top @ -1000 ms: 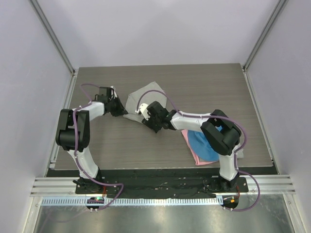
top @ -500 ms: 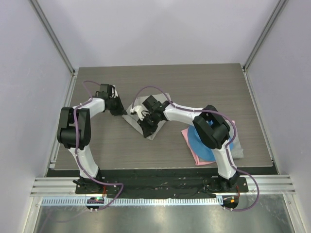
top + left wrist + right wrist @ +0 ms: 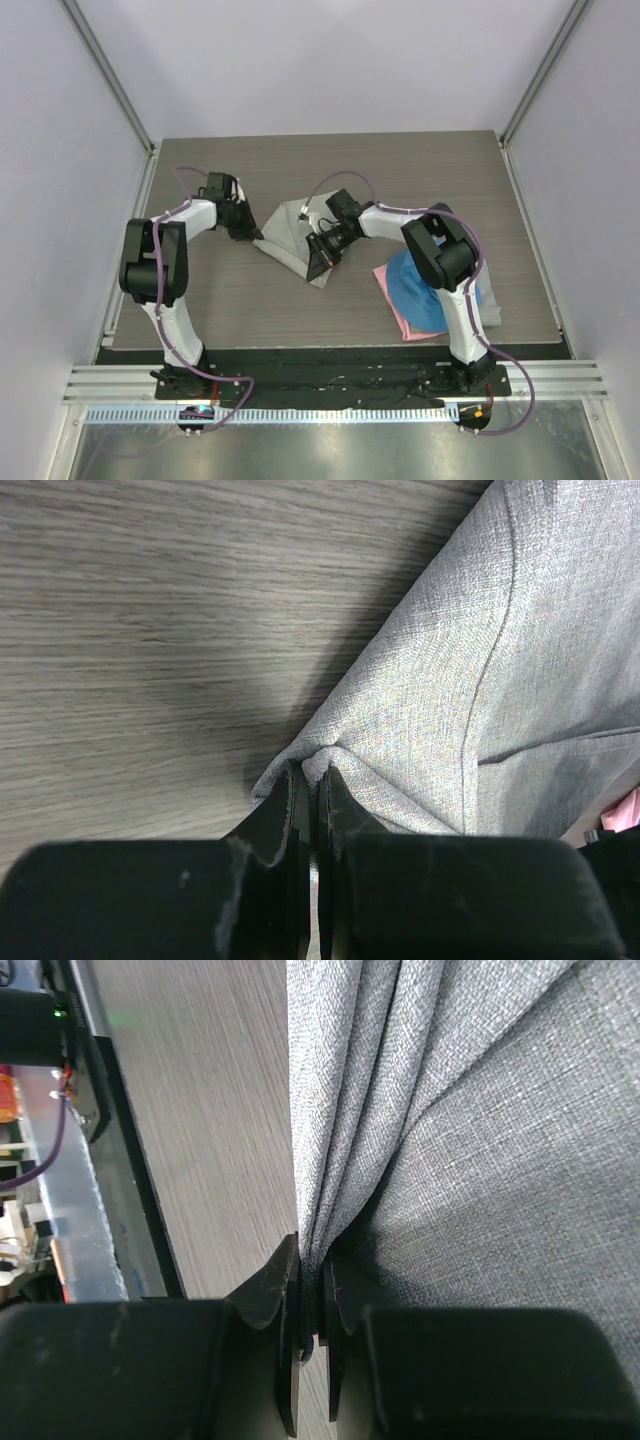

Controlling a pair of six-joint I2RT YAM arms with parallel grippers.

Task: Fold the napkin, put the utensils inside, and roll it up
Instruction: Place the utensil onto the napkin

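Observation:
The light grey napkin (image 3: 287,228) lies mostly spread out, with its near edge folded over, on the dark wood table (image 3: 400,170) between my two arms. My left gripper (image 3: 252,233) is shut on the napkin's left corner, and the left wrist view shows the cloth (image 3: 480,680) pinched at the fingertips of that gripper (image 3: 315,776). My right gripper (image 3: 316,260) is shut on the napkin's near right edge. In the right wrist view several gathered layers of the napkin (image 3: 480,1110) run into the jaws of the right gripper (image 3: 312,1260). The utensils are out of view.
A blue cloth (image 3: 420,290) lies on a pink cloth (image 3: 400,320) at the near right, under the right arm, with another grey cloth edge (image 3: 492,316) beside them. The black base rail (image 3: 330,375) runs along the table's near edge.
My right gripper has closed on the napkin's edge and moved toward the near side. The napkin's far part still lies spread out. My left gripper kept its hold.

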